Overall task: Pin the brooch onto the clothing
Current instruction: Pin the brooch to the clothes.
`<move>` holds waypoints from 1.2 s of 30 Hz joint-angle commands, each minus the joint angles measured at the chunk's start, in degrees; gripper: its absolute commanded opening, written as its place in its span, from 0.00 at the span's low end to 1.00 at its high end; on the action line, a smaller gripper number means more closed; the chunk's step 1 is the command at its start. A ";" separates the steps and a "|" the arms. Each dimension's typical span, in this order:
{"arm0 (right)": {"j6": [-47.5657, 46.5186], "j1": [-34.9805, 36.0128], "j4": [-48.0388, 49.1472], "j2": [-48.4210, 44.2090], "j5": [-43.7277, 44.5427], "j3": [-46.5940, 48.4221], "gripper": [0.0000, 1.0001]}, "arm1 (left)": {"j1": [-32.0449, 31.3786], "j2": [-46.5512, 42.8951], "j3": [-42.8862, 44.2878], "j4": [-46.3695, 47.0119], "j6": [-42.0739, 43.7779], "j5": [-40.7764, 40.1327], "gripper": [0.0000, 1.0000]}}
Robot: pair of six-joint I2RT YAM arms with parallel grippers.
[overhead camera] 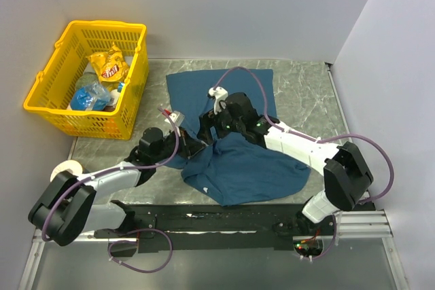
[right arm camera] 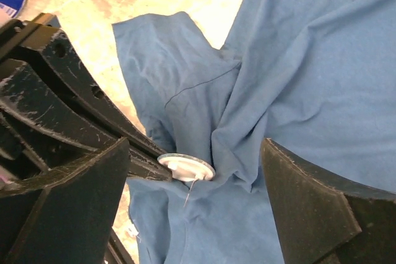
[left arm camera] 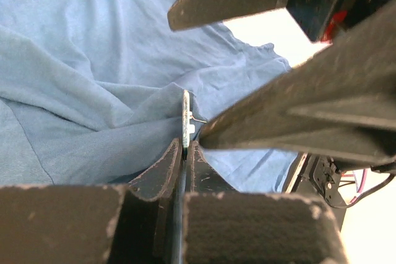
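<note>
Rail (overhead camera: 204,223), black, runs along the near table edge with both arm bases on it; white roll (overhead camera: 66,168) sits by the left arm's elbow.

Left arm reaches in from the near left; left gripper (left arm camera: 184,146) is clamped on the brooch (left arm camera: 185,119), fingers pressed together on the lower rim of the disc; in the left wrist view the disc stands edge-on and upright, with a thin pin wire sticking out sideways toward one finger of the other arm.

Brooch sits at a bunched fold of the T-shirt (overhead camera: 251,168), on the shirt's left half, roughly mid-table; the disc rests against the raised fabric; cannot tell whether the pin goes through the cloth.

Right arm comes in from the near right, across the shirt; right gripper (right arm camera: 195,146) has its jaws wide apart, one finger on each side of the brooch and the fold, gripping nothing; right wrist view shows the pale disc face-up between them, pin pointing down at the fabric.

Shirt is dark teal-blue, spread and crumpled over the grey marbled table (overhead camera: 306,93); near part is heaped in folds, far part lies flatter.

Far left, yellow basket (overhead camera: 109,25) stands at the table's back corner, apart from the shirt; inside are a yellow snack bag (overhead camera: 109,66) and a blue packet (overhead camera: 88,96).
</note>
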 commanded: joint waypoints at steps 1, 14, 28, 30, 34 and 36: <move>-1.14 -2.48 3.40 -4.62 -2.30 0.20 0.96 | 1.09 -0.19 -1.45 7.28 -0.46 3.40 0.01; -7.56 -11.89 5.69 -9.28 -24.61 -7.37 0.99 | 6.10 3.24 -5.75 23.70 -4.68 14.04 0.01; -6.42 -15.85 10.44 -9.90 -35.08 -12.29 0.98 | 9.35 14.58 -5.58 48.66 -17.95 26.78 0.01; -6.33 -15.76 11.66 -8.32 -36.14 -11.94 0.98 | 9.44 15.72 -5.67 51.49 -19.71 28.10 0.01; -6.42 -15.58 12.37 -5.95 -38.69 -10.62 0.97 | 9.71 16.43 -5.32 56.24 -22.69 30.21 0.01; -6.86 -15.23 12.03 -5.15 -38.78 -10.36 0.97 | 9.71 16.08 -5.06 57.56 -23.23 30.92 0.01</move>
